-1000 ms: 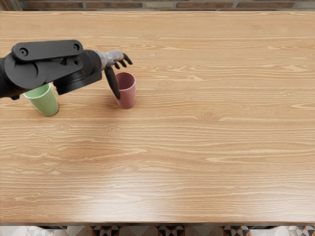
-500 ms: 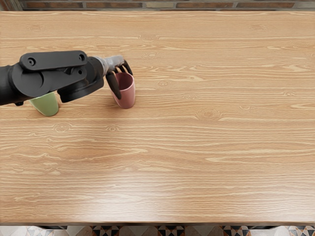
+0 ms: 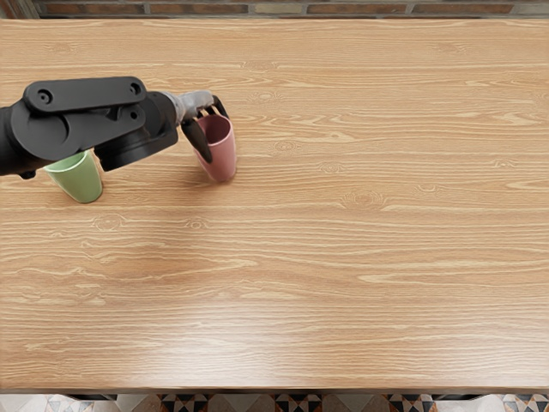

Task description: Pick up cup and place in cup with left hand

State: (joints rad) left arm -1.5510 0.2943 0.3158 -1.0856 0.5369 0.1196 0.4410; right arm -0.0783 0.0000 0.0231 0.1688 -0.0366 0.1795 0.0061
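The cup at the left hand (image 3: pixel 197 101) is dusty pink (image 3: pixel 222 161), darker inside; the other cup is soft green (image 3: pixel 80 182) with a paler rim. The left arm (image 3: pixel 64 129) is black, the hand pale grey with black fingers (image 3: pixel 196 140). Light tan wood grain streaks the table (image 3: pixel 343 275). Bricks (image 3: pixel 343 9) show brown, and the floor (image 3: pixel 300 403), barely in view, seems patterned in black, orange-tan and off-white triangles.
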